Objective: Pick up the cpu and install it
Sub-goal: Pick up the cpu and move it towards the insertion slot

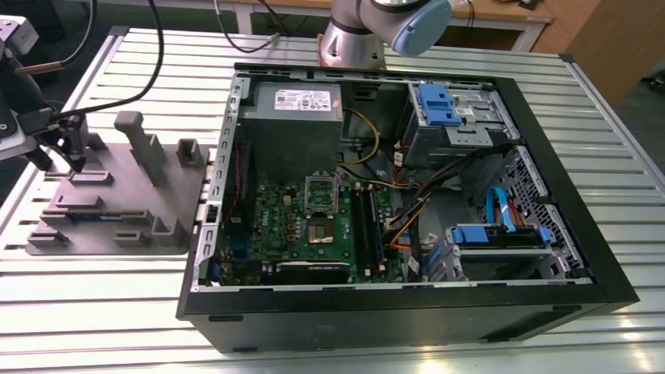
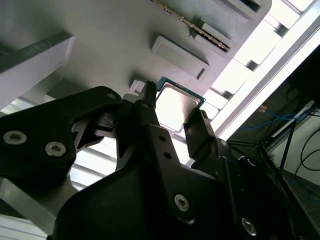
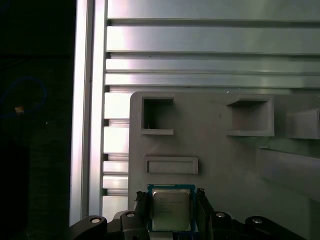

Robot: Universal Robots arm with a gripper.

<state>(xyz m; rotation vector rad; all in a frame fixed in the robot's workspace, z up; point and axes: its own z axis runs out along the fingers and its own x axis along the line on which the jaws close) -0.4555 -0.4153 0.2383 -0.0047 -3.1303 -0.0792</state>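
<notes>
The hand [image 3: 171,196] is narrowly open, one finger on each side of the cpu [image 3: 171,212], which is held above the grey parts tray [image 3: 220,155]. I judge this to be the picking step; the grasp is closed on both edges. On the counter [image 1: 124,312], the open computer case [image 1: 416,315] stands at the tray's 3 o'clock.

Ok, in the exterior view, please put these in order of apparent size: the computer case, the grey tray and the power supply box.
Largest to smallest:
1. computer case
2. grey tray
3. power supply box
</notes>
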